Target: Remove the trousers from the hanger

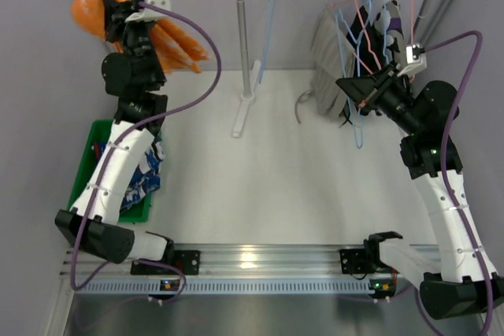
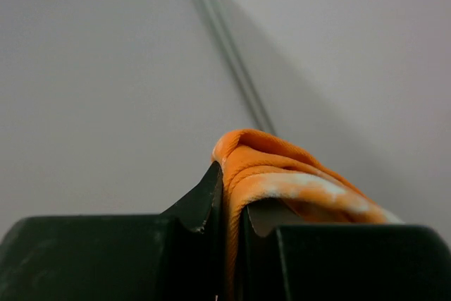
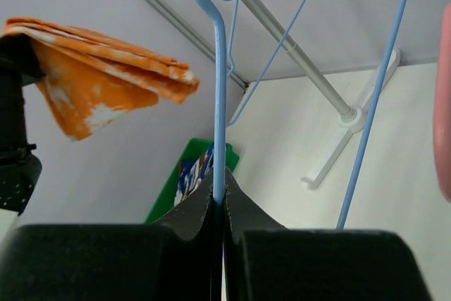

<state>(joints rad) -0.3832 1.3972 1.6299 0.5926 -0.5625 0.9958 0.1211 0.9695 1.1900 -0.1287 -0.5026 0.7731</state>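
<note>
Black fingers (image 2: 202,206) of the left gripper (image 2: 227,227), nearest in the left wrist view, are seen pressed together on a fold of the orange trousers (image 2: 282,174). The garment is held aloft at the far left, close to the wall and well apart from every hanger. Right gripper (image 3: 220,206): clamped on the thin wire of a blue hanger (image 3: 219,103), which is held near the rack at the far right. Grey trousers (image 1: 324,64) are hung among the hangers on that rack, not yet removed. Blue patterned trousers (image 1: 146,177) are lodged in a green bin (image 1: 85,164) on the table (image 1: 276,186), below the left arm. Step in hand, as judged: the orange pair is freed from its hanger and is to be deposited. Next move, as judged: the left gripper is to be lowered over the bin and opened, with the trailing legs kept inside the rim; the grey pair is left for afterwards.
</note>
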